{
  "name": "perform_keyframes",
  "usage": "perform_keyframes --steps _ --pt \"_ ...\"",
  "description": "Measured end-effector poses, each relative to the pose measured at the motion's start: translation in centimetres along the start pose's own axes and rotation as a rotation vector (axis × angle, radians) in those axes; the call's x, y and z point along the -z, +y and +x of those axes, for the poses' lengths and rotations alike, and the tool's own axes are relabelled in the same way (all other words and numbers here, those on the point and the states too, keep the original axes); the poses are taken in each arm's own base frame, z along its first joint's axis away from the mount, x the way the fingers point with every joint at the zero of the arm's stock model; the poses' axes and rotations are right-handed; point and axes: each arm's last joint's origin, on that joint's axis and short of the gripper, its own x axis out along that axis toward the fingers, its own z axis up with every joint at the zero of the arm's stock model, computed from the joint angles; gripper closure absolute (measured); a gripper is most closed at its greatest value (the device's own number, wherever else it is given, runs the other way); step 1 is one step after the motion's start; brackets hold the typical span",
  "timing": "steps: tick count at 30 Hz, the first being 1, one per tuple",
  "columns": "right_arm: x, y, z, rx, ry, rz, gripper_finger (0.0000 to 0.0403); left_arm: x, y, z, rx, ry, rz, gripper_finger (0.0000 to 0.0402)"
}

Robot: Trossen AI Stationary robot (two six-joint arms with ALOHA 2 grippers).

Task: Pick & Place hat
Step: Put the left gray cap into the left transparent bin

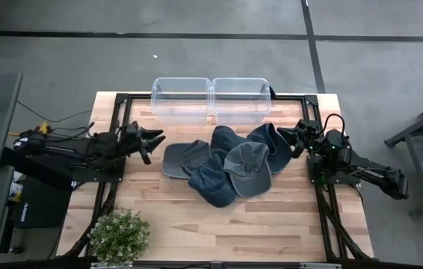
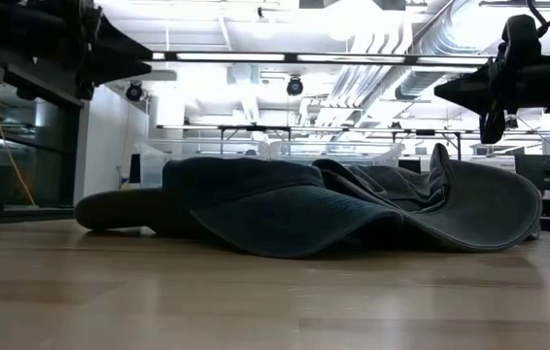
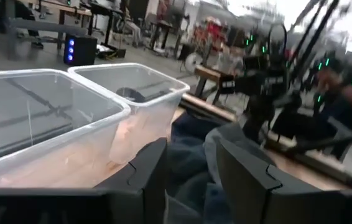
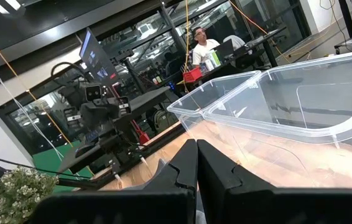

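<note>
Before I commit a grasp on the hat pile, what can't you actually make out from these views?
- Hat pile: how many hats; they overlap in the high view, and the low view shows them edge-on.
- Bins: whether anything lies inside; glare on the clear plastic in the high view, reflections in both wrist views.
- Plant: its pot, hidden under leaves.

Both arms matte black, angular finger pads (image 3: 148,177), cabled
</note>
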Motion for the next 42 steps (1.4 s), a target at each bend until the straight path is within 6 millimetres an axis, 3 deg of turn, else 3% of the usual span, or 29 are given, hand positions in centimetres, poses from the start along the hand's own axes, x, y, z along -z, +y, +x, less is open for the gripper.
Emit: perform_keyframes --steps 12,18,24,29,38,42 --pt "0.0 0.0 0.0 0.000 0.000 0.000 0.0402 -2.3 -2.9 4.0 -0.036 0.127 0.101 0.0263" --pt "0.0 0.0 0.0 0.000 0.000 0.000 0.0402 -3.6 -2.7 7.5 -0.011 0.306 0.117 0.0263" --pt "0.0 0.0 0.0 0.000 0.000 0.000 0.0402 -4.2 -0.4 10.5 0.055 0.506 0.078 0.0263" --pt "0.0 0.0 0.0 0.000 0.000 0.000 0.0402 -3.4 1.6 11.4 0.140 0.666 0.052 0.0260" --pt "0.0 0.0 0.0 0.000 0.000 0.000 0.0402 -1.8 3.6 12.3 0.135 0.785 0.132 0.0157" --pt "0.0 0.0 0.0 0.000 0.000 0.000 0.0402 -0.3 4.0 12.8 0.157 0.877 0.170 0.0137"
